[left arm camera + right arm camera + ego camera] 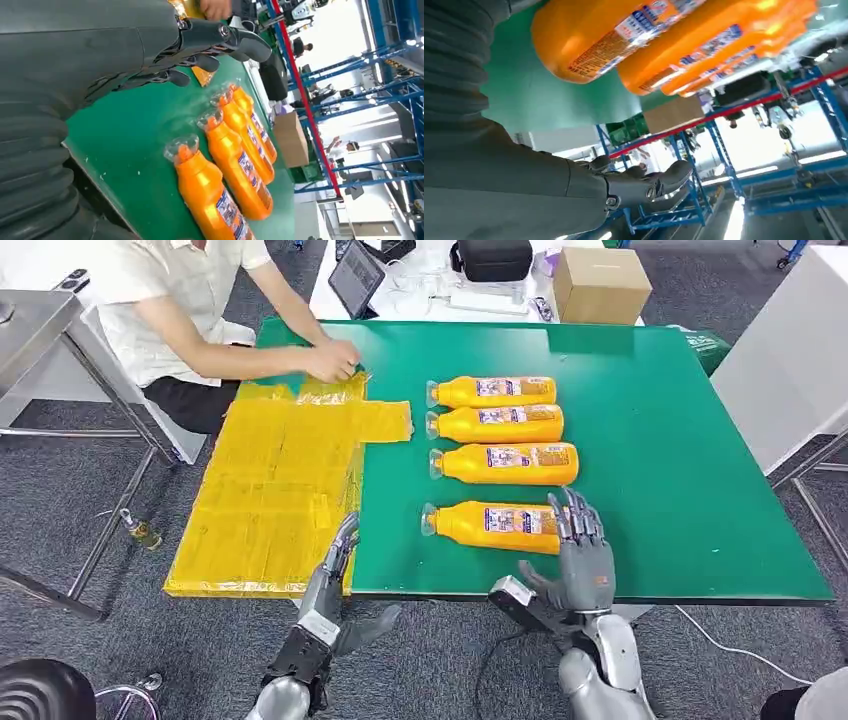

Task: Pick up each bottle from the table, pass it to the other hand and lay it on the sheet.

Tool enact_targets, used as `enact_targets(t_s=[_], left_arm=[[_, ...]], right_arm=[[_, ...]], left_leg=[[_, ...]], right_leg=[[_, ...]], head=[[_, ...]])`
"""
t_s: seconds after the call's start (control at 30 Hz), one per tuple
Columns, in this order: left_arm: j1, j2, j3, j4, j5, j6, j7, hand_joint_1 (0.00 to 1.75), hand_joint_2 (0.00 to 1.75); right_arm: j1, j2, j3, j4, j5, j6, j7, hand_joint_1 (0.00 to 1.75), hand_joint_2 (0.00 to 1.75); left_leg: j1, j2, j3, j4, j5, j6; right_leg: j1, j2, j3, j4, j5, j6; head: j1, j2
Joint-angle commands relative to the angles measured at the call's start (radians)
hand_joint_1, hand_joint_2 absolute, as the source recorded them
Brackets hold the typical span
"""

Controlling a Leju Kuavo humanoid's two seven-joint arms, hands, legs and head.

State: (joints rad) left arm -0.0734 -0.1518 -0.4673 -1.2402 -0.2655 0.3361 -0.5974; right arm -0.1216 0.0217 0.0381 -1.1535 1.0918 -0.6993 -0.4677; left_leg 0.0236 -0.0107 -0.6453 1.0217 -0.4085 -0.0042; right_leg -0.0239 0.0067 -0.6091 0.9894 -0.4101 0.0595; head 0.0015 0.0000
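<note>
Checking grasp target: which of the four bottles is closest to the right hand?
The nearest bottle, at the table's front edge. The right hand hovers at its base end; the other three lie farther back.

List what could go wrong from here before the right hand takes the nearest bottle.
1. The right hand hovers open at the base end of the nearest orange bottle; a grip that far from the middle may let it tip or slip.
2. The four bottles lie close together, so a nudge could roll one into the next.
3. A person's hand rests on the yellow sheet, where the bottle must land.
</note>
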Motion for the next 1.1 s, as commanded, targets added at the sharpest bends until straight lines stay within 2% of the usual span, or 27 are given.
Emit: enact_targets(t_s=[0.03, 0.1, 0.13, 0.17, 0.23, 0.4, 0.47, 0.57, 0.6, 0.8, 0.9, 0.97, 1.1], left_arm=[[-0.043, 0.009, -0.030, 0.075, 0.004, -0.009, 0.001, 0.00, 1.75], [-0.056, -0.005, -0.024, 0.086, 0.001, 0.043, 0.013, 0.00, 1.75], [-0.063, -0.006, -0.026, 0.087, 0.002, 0.046, 0.017, 0.00, 1.75], [-0.067, -0.007, -0.026, 0.086, 0.007, 0.042, 0.020, 0.00, 1.75], [-0.073, -0.003, -0.031, 0.074, 0.026, 0.019, 0.026, 0.00, 1.75], [-0.082, -0.010, -0.056, 0.067, 0.046, -0.017, 0.039, 0.00, 1.75], [-0.081, -0.011, -0.059, 0.068, 0.048, -0.020, 0.041, 0.00, 1.75], [-0.082, -0.009, -0.066, 0.069, 0.052, -0.025, 0.048, 0.00, 1.75], [-0.082, -0.010, -0.066, 0.069, 0.054, -0.027, 0.052, 0.00, 1.75], [-0.085, -0.013, -0.068, 0.062, 0.052, -0.033, 0.060, 0.00, 1.75], [-0.085, -0.013, -0.068, 0.062, 0.052, -0.032, 0.060, 0.00, 1.75], [-0.085, -0.013, -0.068, 0.062, 0.052, -0.032, 0.060, 0.00, 1.75], [-0.078, -0.016, -0.061, 0.051, 0.044, -0.027, 0.069, 0.00, 1.75]], right_arm=[[-0.111, -0.069, 0.073, 0.195, 0.002, 0.006, 0.048, 0.00, 1.75], [-0.165, -0.125, 0.174, 0.273, 0.036, 0.040, 0.132, 0.00, 1.75], [-0.179, -0.135, 0.193, 0.293, 0.030, 0.058, 0.137, 0.00, 1.75], [-0.190, -0.143, 0.206, 0.308, 0.035, 0.066, 0.141, 0.00, 1.75], [-0.218, -0.159, 0.245, 0.348, 0.031, 0.110, 0.151, 0.00, 1.75], [-0.270, -0.196, 0.327, 0.372, 0.026, 0.233, 0.207, 0.00, 1.75], [-0.274, -0.202, 0.334, 0.369, 0.025, 0.248, 0.216, 0.00, 1.75], [-0.299, -0.221, 0.376, 0.393, 0.017, 0.358, 0.271, 0.00, 1.75], [-0.311, -0.224, 0.388, 0.409, 0.003, 0.406, 0.295, 0.00, 1.75], [-0.336, -0.242, 0.425, 0.419, 0.018, 0.444, 0.351, 0.00, 1.75], [-0.338, -0.241, 0.426, 0.418, 0.018, 0.445, 0.351, 0.00, 1.75], [-0.338, -0.241, 0.426, 0.418, 0.018, 0.445, 0.351, 0.00, 1.75], [-0.345, -0.248, 0.450, 0.384, 0.043, 0.478, 0.417, 0.00, 1.75]], left_leg=[[0.000, 0.002, 0.007, -0.001, -0.002, 0.002], [0.000, 0.003, 0.007, -0.001, -0.002, 0.002], [0.000, 0.004, 0.009, -0.001, -0.003, 0.002], [0.000, 0.002, 0.003, -0.001, -0.001, 0.001], [0.000, 0.003, 0.003, 0.000, -0.001, 0.001], [-0.001, 0.002, 0.003, 0.000, -0.001, 0.002], [0.000, 0.002, 0.003, 0.000, -0.001, 0.002], [0.000, 0.003, 0.007, -0.001, -0.003, 0.002], [0.000, 0.001, 0.002, 0.000, -0.001, 0.001], [0.000, 0.001, 0.007, -0.001, -0.001, 0.002], [0.000, 0.000, 0.004, 0.000, 0.000, 0.001], [0.000, 0.001, 0.007, -0.001, -0.001, 0.002], [0.000, 0.001, 0.006, -0.001, 0.000, 0.003]], right_leg=[[0.001, 0.001, 0.006, -0.002, -0.001, -0.003], [0.001, 0.001, 0.006, -0.002, -0.001, -0.003], [0.001, 0.002, 0.008, -0.002, -0.002, -0.004], [0.000, 0.001, 0.003, -0.001, 0.000, -0.001], [0.001, 0.002, 0.003, -0.001, 0.000, -0.002], [0.000, 0.001, 0.003, 0.000, 0.000, -0.002], [0.000, 0.001, 0.003, -0.001, -0.001, -0.002], [0.001, 0.001, 0.007, -0.001, -0.002, -0.003], [0.000, 0.000, 0.003, -0.001, 0.000, -0.002], [0.001, -0.001, 0.007, -0.002, -0.001, -0.003], [0.000, -0.001, 0.004, -0.001, 0.000, -0.001], [0.001, -0.001, 0.007, -0.002, -0.001, -0.003], [0.001, -0.001, 0.007, -0.001, 0.000, -0.002]], head=[[0.000, 0.000], [0.000, 0.000], [0.000, 0.000], [0.000, 0.000], [0.000, 0.000], [0.000, 0.000], [0.000, 0.000], [0.000, 0.000], [0.000, 0.000], [0.000, 0.000], [0.000, 0.000], [0.000, 0.000], [0.000, 0.000]])
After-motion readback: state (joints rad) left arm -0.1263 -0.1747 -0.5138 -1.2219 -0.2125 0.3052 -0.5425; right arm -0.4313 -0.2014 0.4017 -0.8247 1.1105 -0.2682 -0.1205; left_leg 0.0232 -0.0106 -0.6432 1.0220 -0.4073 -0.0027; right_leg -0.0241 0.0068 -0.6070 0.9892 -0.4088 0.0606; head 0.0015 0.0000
